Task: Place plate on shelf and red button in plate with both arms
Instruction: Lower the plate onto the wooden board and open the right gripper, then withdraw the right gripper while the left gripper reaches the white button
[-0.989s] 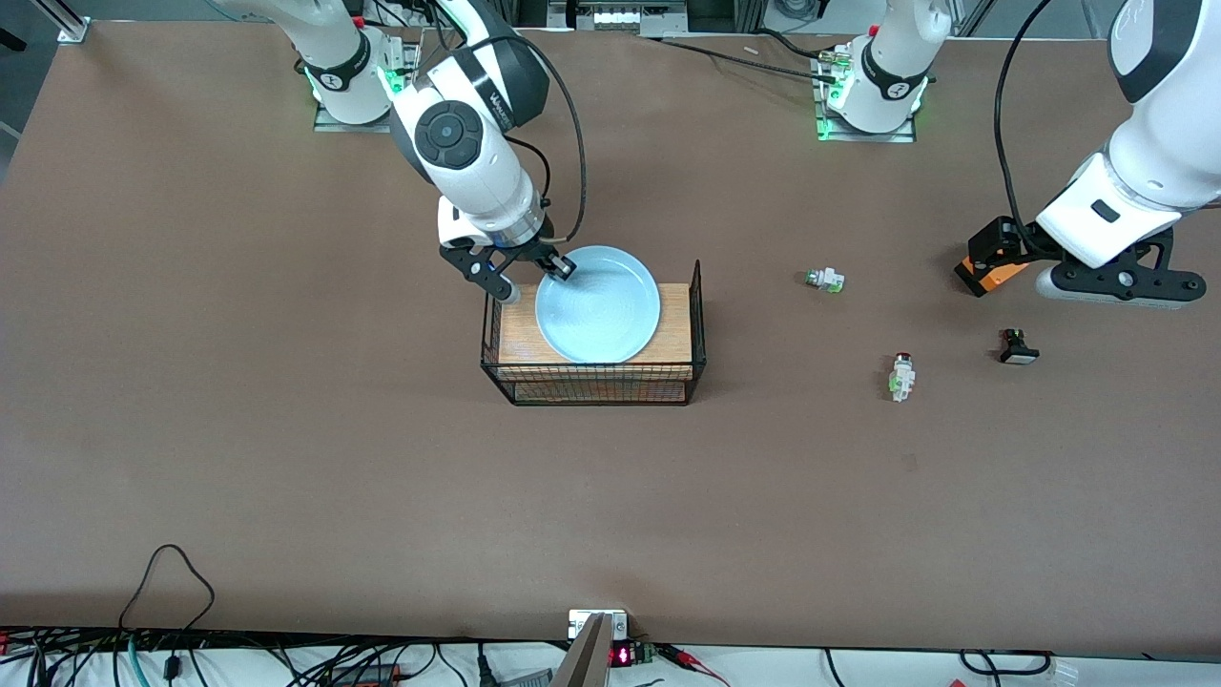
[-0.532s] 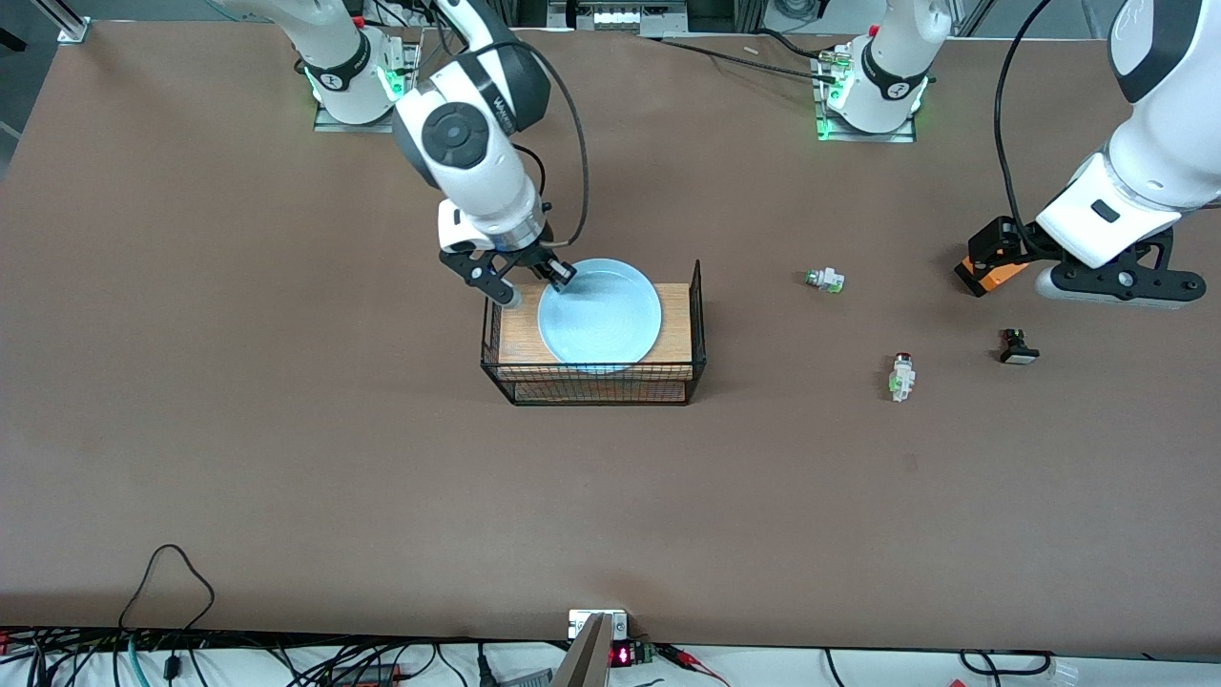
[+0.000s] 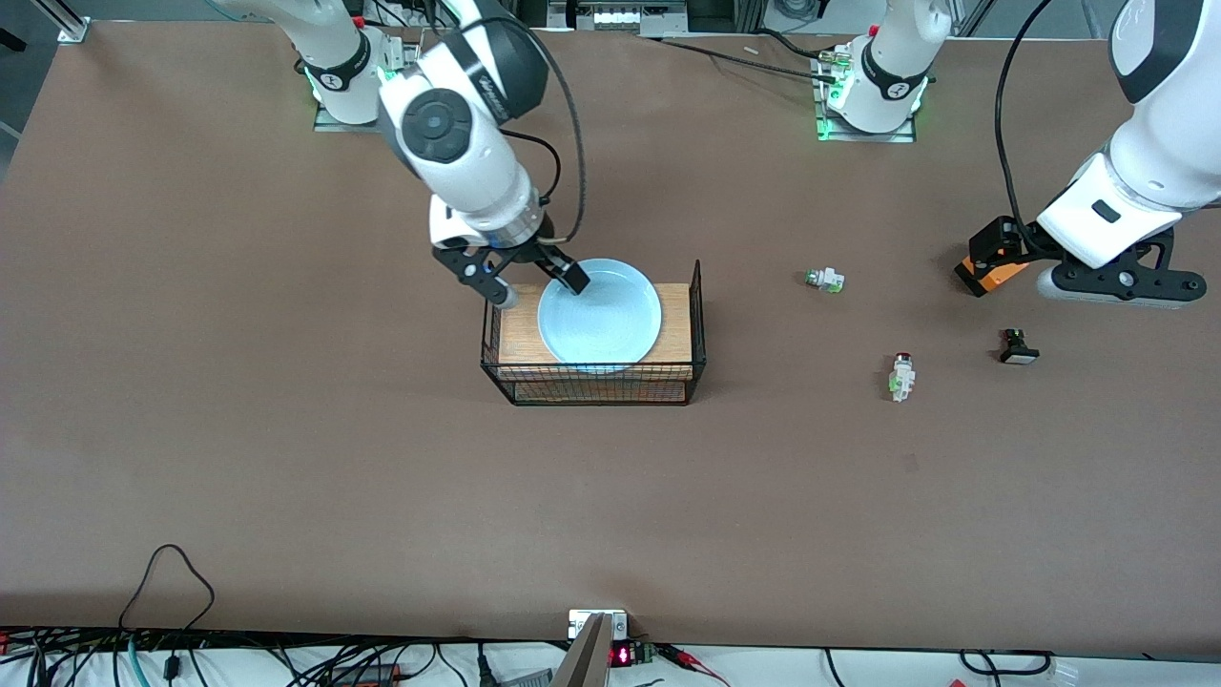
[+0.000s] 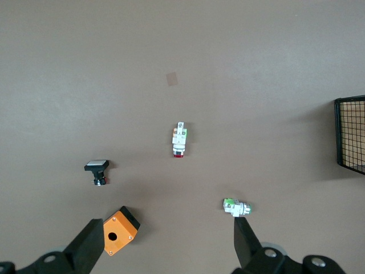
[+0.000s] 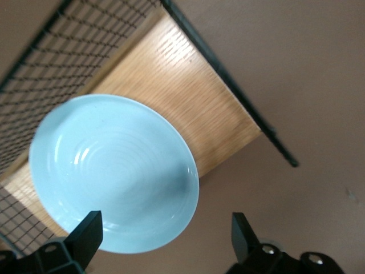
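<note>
The pale light-blue plate (image 3: pixel 601 317) lies flat on the wooden top of the black wire rack (image 3: pixel 596 386). My right gripper (image 3: pixel 540 285) is open just above the plate's rim at the edge toward the right arm's end, one finger over the plate and one outside it. The right wrist view shows the plate (image 5: pixel 114 171) on the rack (image 5: pixel 228 80) between the spread fingers of that gripper (image 5: pixel 164 240). The red button (image 3: pixel 900 374) lies on the table toward the left arm's end, also in the left wrist view (image 4: pixel 179 138). My left gripper (image 3: pixel 1116 283) waits open and empty high above the table (image 4: pixel 168 245).
An orange box (image 3: pixel 990 267) with a round hole (image 4: pixel 118 230) lies under the left gripper. A white switch with a silvery-green cap (image 3: pixel 824 280) and a black switch with a white face (image 3: pixel 1018 346) lie near the red button.
The right gripper lowered the plate onto the rack's wooden top, then opened and let go of its rim. The left arm has not moved.
</note>
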`<state>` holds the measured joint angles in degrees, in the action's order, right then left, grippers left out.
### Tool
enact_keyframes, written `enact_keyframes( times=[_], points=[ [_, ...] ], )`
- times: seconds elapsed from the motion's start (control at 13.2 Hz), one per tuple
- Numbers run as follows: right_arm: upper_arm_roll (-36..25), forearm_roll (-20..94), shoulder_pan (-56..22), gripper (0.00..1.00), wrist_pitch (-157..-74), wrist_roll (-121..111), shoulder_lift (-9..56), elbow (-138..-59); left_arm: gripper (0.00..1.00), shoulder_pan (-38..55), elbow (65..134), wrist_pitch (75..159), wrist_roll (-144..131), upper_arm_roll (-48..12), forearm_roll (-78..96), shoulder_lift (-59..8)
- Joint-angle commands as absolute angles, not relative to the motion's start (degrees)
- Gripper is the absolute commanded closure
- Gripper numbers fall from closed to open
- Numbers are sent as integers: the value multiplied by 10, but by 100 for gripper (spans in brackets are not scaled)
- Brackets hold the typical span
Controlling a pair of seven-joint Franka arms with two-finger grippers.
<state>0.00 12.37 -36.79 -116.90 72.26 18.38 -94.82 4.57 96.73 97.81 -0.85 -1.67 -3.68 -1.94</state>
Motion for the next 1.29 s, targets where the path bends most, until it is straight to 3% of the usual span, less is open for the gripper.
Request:
enact_keyframes(
  times=[0.0, 0.38, 0.68, 1.06, 1.22],
  points=[
    [-10, 135, -341, 0, -1055, 708, 170, -879, 0, 42, 953, 963, -3, -17, -29, -25],
    [-10, 116, -238, 0, -937, 421, 127, -853, 0, 42, 952, 963, -3, -17, -29, -25],
    [-8, 17, -172, 0, -900, 170, 91, -854, 0, 42, 952, 964, -8, -16, -28, -25],
    [-4, -26, -48, 0, -865, -45, 59, -854, 0, 18, 959, 964, -4, -13, -12, -40],
    [-4, -54, -36, 0, -844, -83, 55, -854, 0, 18, 960, 948, -9, -13, -16, -79]
  ],
)
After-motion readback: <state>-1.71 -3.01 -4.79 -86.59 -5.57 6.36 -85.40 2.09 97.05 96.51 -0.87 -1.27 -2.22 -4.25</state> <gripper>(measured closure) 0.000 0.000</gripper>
